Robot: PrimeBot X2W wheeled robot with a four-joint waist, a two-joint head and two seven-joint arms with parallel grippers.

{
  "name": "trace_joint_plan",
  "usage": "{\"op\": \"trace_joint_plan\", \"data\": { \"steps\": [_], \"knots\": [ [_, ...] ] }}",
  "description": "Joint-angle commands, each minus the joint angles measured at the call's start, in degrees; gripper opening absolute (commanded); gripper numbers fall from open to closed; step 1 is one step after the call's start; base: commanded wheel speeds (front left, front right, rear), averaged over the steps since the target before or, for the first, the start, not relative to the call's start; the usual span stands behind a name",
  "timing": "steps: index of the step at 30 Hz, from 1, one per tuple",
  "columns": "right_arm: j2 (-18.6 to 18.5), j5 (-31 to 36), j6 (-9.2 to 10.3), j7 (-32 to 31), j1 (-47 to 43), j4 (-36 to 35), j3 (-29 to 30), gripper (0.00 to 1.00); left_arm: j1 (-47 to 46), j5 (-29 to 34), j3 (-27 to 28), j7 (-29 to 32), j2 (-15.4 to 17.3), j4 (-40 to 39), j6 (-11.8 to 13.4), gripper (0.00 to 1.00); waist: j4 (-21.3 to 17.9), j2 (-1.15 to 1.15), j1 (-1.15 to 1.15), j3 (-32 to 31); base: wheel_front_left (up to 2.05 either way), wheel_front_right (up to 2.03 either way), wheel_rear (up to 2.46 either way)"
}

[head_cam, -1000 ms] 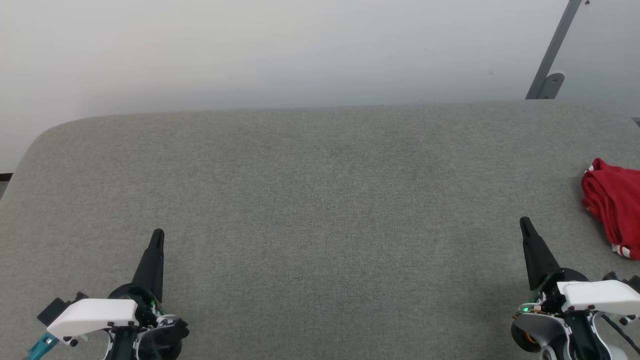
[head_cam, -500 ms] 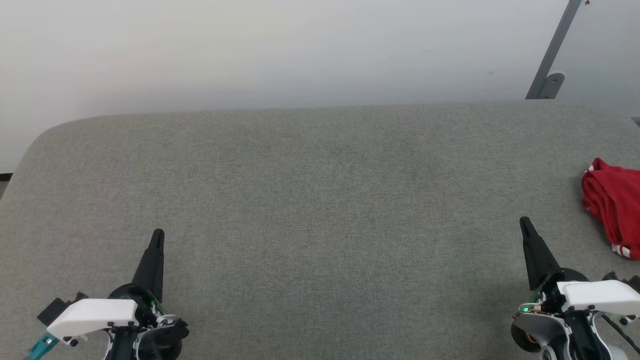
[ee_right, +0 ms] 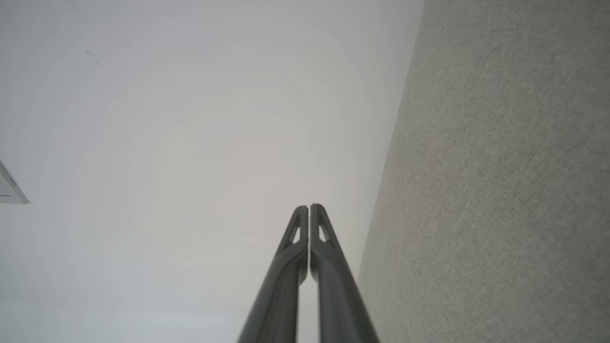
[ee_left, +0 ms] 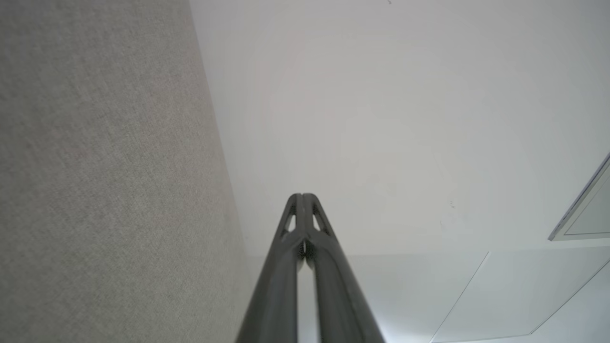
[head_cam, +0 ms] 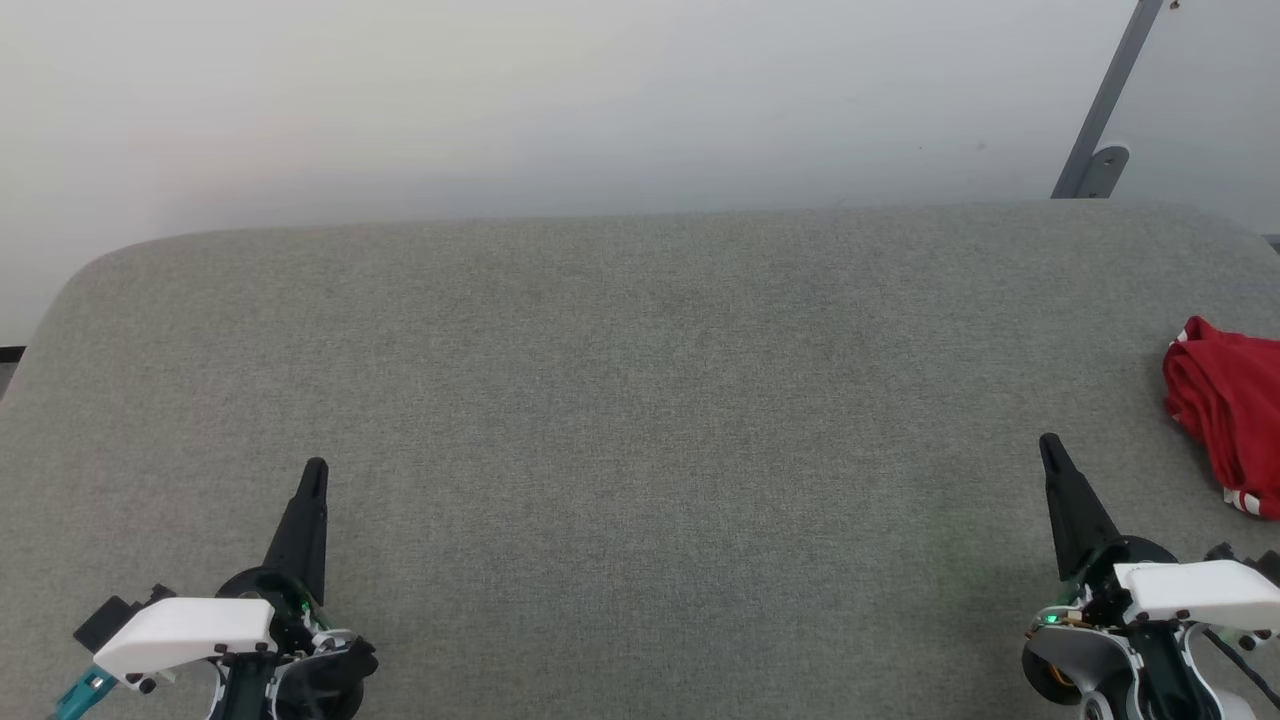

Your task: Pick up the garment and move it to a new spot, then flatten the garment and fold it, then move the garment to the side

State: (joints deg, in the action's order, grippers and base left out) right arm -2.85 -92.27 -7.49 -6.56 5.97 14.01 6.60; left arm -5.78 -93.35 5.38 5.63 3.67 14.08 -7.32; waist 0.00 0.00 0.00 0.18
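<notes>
Robotics lab or test room, by look of it: wide table (head_cam: 640, 330) covered in plain grey fabric, set against bare white wall (head_cam: 500, 100); grey metal strut (head_cam: 1110, 100) with bracket at far right; robot's left gripper (head_cam: 316, 470) and right gripper (head_cam: 1048, 443) over near edge.
</notes>
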Motion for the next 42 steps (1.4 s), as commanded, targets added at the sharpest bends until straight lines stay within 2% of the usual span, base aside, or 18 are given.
{"op": "trace_joint_plan", "data": {
  "steps": [1,42],
  "knots": [
    [0.09,-0.17,0.0,-0.2,0.51,0.08,0.03,0.0,-0.77,0.09,0.17,0.24,-0.02,-0.02,-0.3,0.0,0.0,0.0,0.0,0.0,0.0,0.0,0.0],
    [0.08,-0.2,0.0,-0.16,0.5,0.1,-0.02,0.0,-0.78,0.59,0.67,0.58,-0.38,-0.01,-0.3,0.0,0.0,0.0,0.0,0.0,0.0,0.0,0.0]
  ]
}}
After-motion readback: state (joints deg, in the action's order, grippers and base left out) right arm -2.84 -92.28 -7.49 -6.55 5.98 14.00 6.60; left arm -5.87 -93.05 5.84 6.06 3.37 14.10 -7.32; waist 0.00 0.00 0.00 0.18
